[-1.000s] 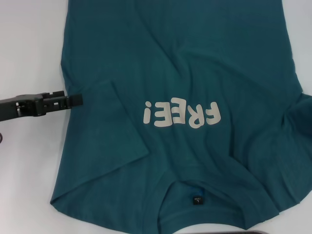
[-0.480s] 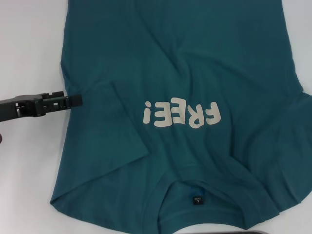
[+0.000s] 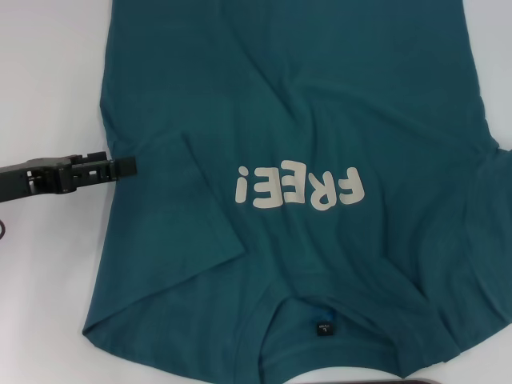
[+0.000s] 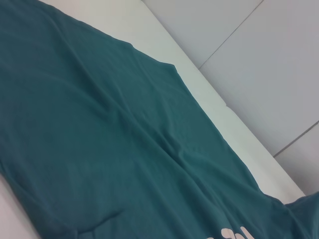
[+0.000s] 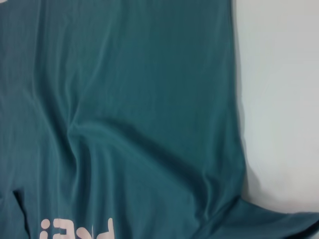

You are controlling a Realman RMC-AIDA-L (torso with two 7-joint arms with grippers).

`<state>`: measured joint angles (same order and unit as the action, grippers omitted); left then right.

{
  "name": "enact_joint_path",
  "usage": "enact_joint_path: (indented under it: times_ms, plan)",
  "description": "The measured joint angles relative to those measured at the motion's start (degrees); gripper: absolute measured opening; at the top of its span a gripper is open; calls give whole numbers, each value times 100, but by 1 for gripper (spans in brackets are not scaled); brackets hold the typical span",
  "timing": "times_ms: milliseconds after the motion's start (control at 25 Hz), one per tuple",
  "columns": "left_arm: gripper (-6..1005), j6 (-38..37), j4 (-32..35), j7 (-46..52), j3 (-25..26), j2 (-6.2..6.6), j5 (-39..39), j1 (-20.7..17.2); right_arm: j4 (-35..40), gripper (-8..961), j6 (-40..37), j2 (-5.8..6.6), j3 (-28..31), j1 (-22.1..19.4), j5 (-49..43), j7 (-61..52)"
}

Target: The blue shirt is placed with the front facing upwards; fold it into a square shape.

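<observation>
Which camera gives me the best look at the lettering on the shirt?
The head view: the whole lettering shows, upside down, on the shirt. The left wrist view catches only a sliver of it at the picture's edge; the right wrist view shows part of it, cut off.

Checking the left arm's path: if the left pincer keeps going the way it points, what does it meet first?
Probably the folded-in sleeve of the dark teal-blue cotton T-shirt: the left pincer already sits at its side edge, height above it unclear.
</observation>
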<state>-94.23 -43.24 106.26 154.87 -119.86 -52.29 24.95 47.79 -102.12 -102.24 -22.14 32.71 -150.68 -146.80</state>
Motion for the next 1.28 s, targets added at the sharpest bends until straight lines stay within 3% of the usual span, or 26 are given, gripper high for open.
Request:
enact_joint_path:
  times_ms: [240, 560, 800, 1080, 1280]
  plan:
    - [935, 5, 0, 0, -1, -3, 0, 1, -10, 20, -396, -30, -21, 30, 282, 52]
    - [935, 15, 0, 0, 46, 2, 0, 10, -288, 21, -1145, -233, -312, 133, 687, 259]
    - [936, 19, -3, -22, 149, 2, 0, 0, -942, 21, -968, -311, -419, 307, 940, 294]
    - [936, 18, -8, -11, 152, -3, 0, 1, -1148, 22, -499, -595, -517, 446, 917, 220]
    - [936, 4, -9, -9, 176, -3, -63, -3, -1151, 23, -201, -616, -454, 408, 1033, 82]
